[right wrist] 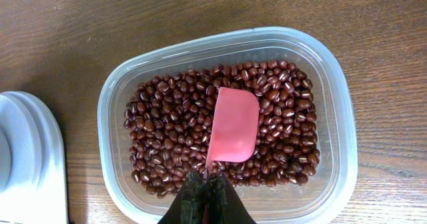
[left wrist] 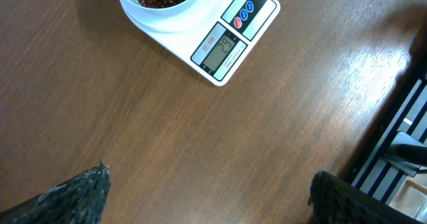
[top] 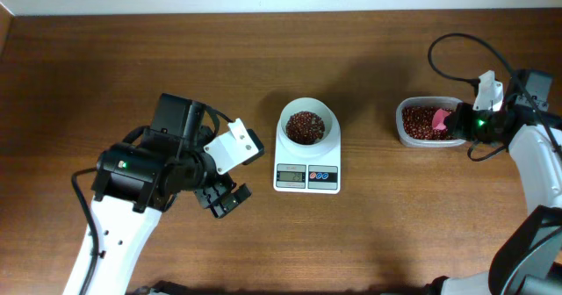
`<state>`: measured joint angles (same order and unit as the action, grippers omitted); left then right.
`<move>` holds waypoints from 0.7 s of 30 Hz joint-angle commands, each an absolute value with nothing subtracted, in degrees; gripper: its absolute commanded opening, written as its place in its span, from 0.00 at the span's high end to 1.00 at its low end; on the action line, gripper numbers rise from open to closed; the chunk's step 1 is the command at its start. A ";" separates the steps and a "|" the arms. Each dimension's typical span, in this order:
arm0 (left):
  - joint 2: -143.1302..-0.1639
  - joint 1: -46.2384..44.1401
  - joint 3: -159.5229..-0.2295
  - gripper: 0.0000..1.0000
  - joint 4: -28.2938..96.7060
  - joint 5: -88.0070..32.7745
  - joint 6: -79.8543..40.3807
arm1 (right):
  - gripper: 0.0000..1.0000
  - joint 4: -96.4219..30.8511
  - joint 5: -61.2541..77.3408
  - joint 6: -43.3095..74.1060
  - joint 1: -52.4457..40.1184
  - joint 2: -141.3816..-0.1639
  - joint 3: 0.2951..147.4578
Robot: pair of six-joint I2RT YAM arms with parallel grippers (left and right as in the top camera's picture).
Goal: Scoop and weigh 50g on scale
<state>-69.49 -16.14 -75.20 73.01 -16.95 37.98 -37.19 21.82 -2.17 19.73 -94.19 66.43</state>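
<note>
The white scale (top: pixel 306 177) stands mid-table with a round white bowl (top: pixel 306 126) of dark red-brown beans on it; its display (left wrist: pixel 219 53) shows in the left wrist view. More beans (right wrist: pixel 173 131) fill a clear tub (right wrist: pixel 337 104) at the right. My right gripper (right wrist: pixel 207 179) is shut on the handle of a pink spoon (right wrist: pixel 233 125), which sits empty over the beans in the tub. My left gripper (left wrist: pixel 207 187) is open over bare table, below and left of the scale.
The scale's corner (right wrist: pixel 27 164) lies just left of the tub in the right wrist view. The left arm (top: pixel 140 168) sits left of the scale. The table's edge and a black slotted metal frame show at the right of the left wrist view.
</note>
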 commanded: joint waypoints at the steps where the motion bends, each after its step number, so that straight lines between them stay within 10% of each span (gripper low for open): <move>1: -69.41 -15.81 -75.02 0.01 72.95 -17.15 38.87 | 0.96 -36.58 22.50 -1.04 19.14 -95.04 66.19; 21: -69.41 -15.81 -75.02 0.01 72.95 -17.15 38.87 | 0.96 -32.60 25.36 2.61 15.40 -104.86 66.15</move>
<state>-69.49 -16.14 -75.20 73.01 -16.95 37.98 -33.17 24.16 0.64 15.97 -100.90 66.52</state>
